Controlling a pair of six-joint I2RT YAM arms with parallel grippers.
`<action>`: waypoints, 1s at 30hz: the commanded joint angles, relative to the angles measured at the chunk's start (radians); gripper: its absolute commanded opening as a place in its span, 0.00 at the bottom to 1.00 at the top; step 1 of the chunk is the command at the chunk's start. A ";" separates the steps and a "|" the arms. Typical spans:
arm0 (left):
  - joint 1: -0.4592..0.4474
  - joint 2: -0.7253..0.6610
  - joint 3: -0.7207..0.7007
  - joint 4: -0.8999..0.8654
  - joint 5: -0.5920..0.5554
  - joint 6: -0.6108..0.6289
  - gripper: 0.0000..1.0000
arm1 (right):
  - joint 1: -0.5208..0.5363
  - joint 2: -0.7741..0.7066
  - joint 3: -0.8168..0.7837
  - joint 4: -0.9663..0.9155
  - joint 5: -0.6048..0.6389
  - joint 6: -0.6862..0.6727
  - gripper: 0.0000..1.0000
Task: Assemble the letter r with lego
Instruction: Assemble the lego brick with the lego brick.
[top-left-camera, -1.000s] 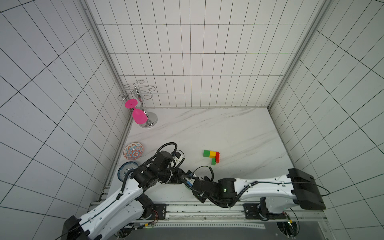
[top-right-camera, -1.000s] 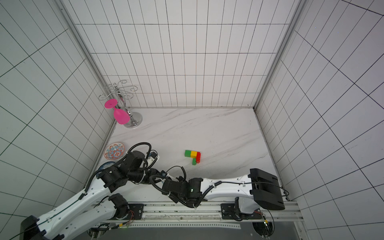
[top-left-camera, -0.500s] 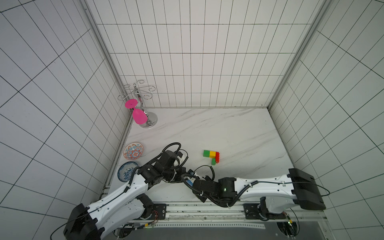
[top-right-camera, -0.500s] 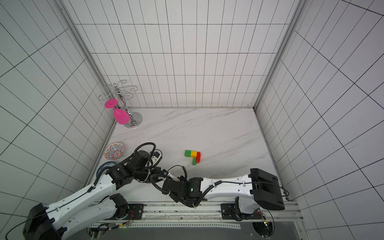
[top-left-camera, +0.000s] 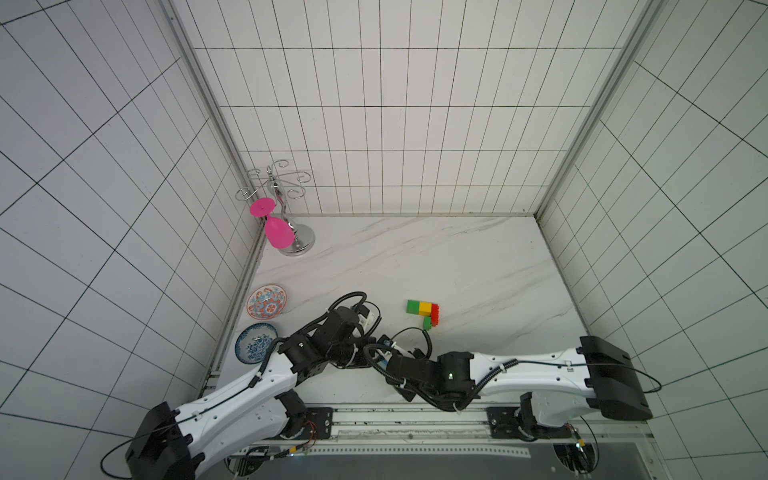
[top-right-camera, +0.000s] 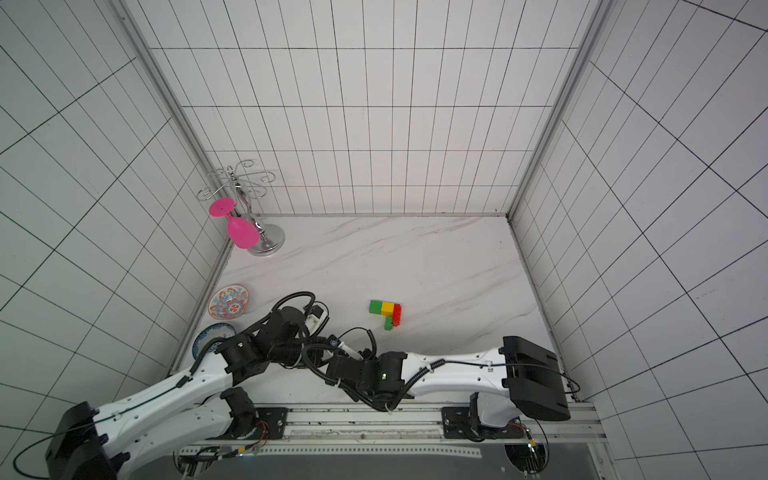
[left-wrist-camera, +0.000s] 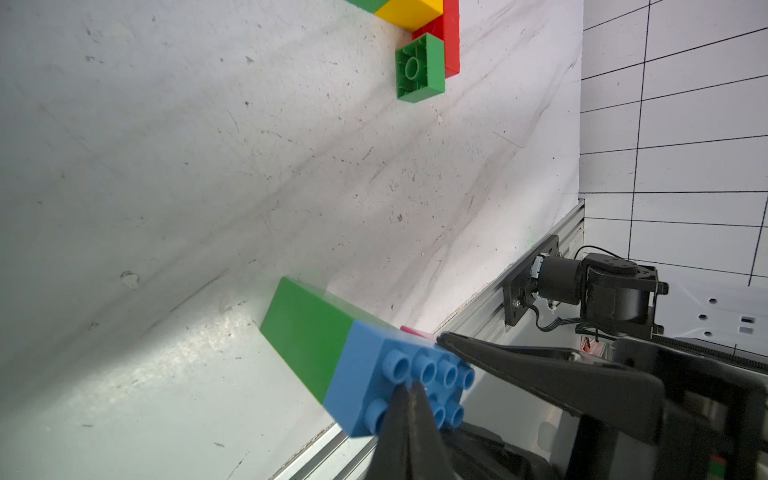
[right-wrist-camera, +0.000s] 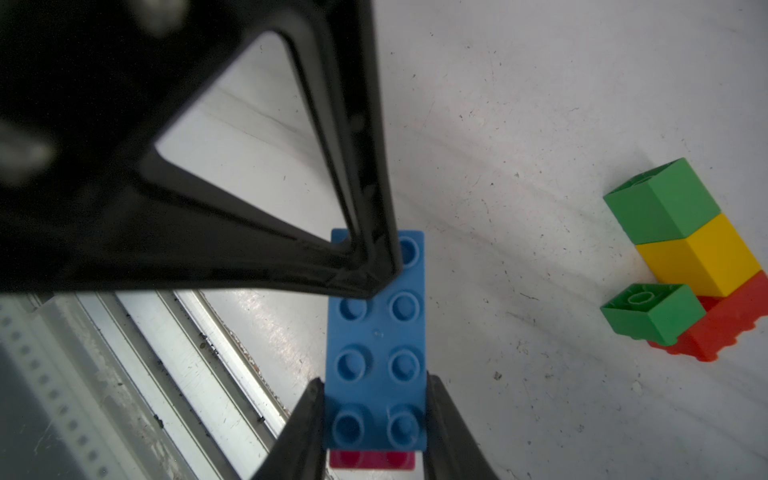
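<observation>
The right fingers pinch the blue brick across its long sides, near the end where a pink brick peeks out. The left fingers are pressed together, their tips on the blue brick's studs. A green brick is joined to the blue one's underside. All this sits near the 6 o'clock edge of the table, at about 7 o'clock from the brick cluster of green, yellow and red, well apart from it.
</observation>
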 joint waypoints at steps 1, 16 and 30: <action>-0.011 -0.001 -0.029 -0.110 -0.078 -0.015 0.07 | 0.008 -0.003 0.061 0.017 -0.004 -0.020 0.28; -0.017 -0.032 0.112 0.069 0.011 -0.105 0.39 | 0.003 -0.046 0.066 -0.003 0.008 -0.022 0.48; 0.026 -0.211 0.314 -0.250 -0.372 0.057 0.51 | -0.018 -0.100 0.063 -0.019 -0.030 -0.051 0.53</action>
